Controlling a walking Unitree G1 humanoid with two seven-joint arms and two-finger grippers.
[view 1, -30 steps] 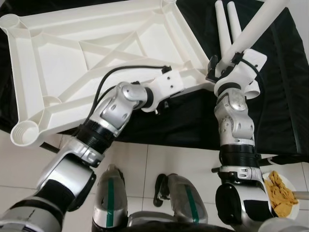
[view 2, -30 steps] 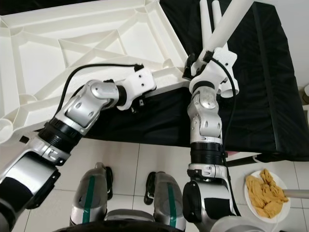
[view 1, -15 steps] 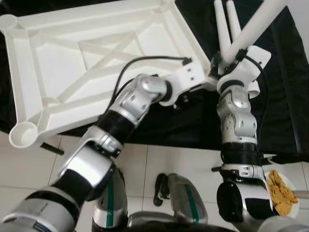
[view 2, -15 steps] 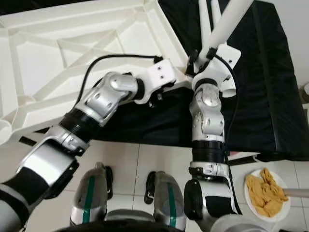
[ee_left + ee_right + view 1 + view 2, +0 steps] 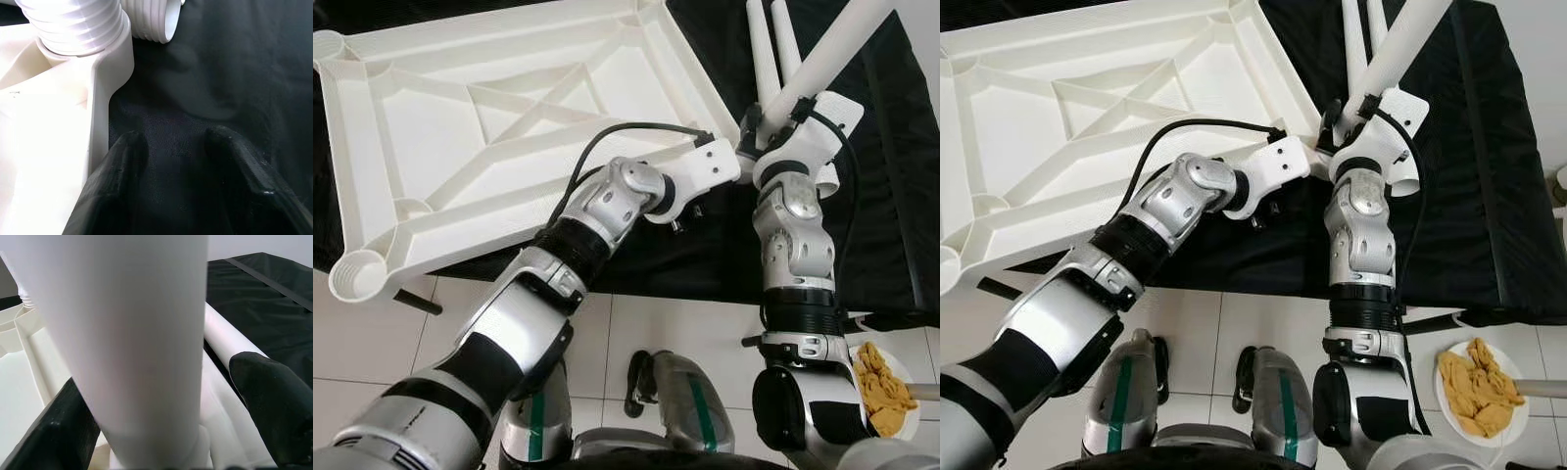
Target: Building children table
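Right gripper (image 5: 161, 431) is open around the white leg (image 5: 832, 49) seated in the upturned tabletop (image 5: 460, 127) corner socket, left gripper (image 5: 181, 161) open just beside, so I'd twist it straight, no tilting.

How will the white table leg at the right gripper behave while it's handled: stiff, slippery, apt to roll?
The table leg looks like a smooth, hollow plastic tube, so probably stiff and light for its length. Its glossy round surface could slip or twist between the right gripper's fingers. Set loose on the black cloth, it would likely roll, like the two spare legs lying there.
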